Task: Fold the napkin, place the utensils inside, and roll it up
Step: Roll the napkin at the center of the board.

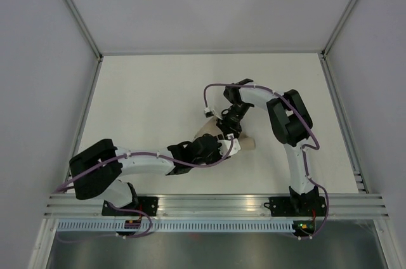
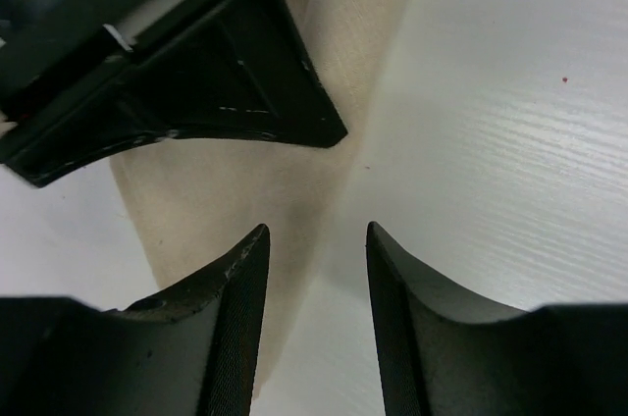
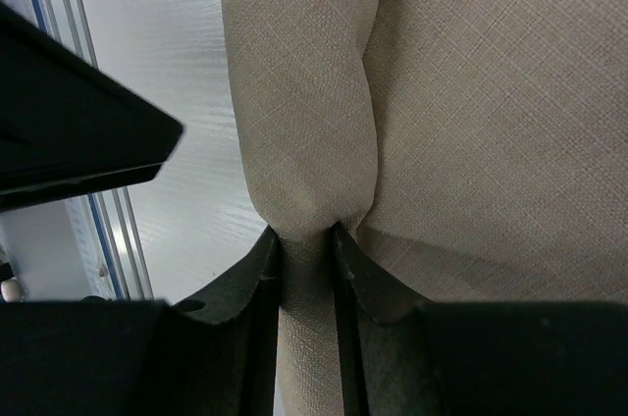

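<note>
The beige napkin (image 1: 248, 144) lies bunched near the table's middle, mostly hidden under both grippers. My right gripper (image 1: 229, 132) is shut on a rolled fold of the napkin (image 3: 306, 171), pinching it between its fingertips (image 3: 263, 264). My left gripper (image 1: 222, 149) is open and empty (image 2: 314, 234), its jaws straddling the napkin's edge (image 2: 226, 190) low over the table, just in front of the right gripper's fingers (image 2: 235, 82). The fork does not show in any view.
The white table (image 1: 152, 98) is enclosed by grey walls on three sides. An aluminium rail (image 1: 216, 204) runs along the near edge, also seen in the right wrist view (image 3: 108, 239). The two arms cross close together over the napkin.
</note>
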### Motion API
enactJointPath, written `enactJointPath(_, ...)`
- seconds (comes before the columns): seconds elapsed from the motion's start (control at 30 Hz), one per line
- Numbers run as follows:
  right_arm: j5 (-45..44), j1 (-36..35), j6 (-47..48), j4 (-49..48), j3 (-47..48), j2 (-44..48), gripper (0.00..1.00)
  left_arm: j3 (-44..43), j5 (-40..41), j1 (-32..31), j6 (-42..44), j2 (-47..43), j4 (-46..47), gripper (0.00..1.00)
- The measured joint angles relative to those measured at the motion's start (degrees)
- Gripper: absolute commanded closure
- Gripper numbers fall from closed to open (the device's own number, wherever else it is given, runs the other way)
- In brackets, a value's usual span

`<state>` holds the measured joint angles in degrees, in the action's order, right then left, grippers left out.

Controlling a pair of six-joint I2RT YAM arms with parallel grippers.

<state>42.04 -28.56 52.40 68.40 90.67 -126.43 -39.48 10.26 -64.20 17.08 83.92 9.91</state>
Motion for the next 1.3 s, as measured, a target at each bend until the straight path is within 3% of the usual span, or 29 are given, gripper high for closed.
enactJointPath(0.23,1.2,0.7,-0.1,1.1,0.9,-1.2,0.90,0.0,0.9,-0.8,2.8,7.3,3.8,0.46)
enactJointPath(0.83,1.8,1.4,-0.2,2.2,2.2,-2.6,0.91,-1.9,3.1,-0.8,6.9,14.8,11.9,0.48)
enactJointPath(0.93,1.9,1.4,-0.2,2.3,2.3,-2.7,0.89,-2.2,3.2,-0.8,7.2,15.3,12.2,0.54)
enactJointPath(1.1,1.9,1.4,-0.1,2.5,2.4,-2.8,0.86,-3.4,4.4,-0.7,7.8,16.6,12.3,0.81)
enactJointPath(1.2,1.9,1.6,-0.1,2.6,2.4,-2.8,0.80,-3.8,4.3,-0.8,8.2,16.8,12.1,0.93)
enactJointPath(1.3,1.9,1.8,0.1,2.7,2.4,-2.8,0.66,-4.0,3.7,-0.8,8.2,16.8,11.7,0.98)
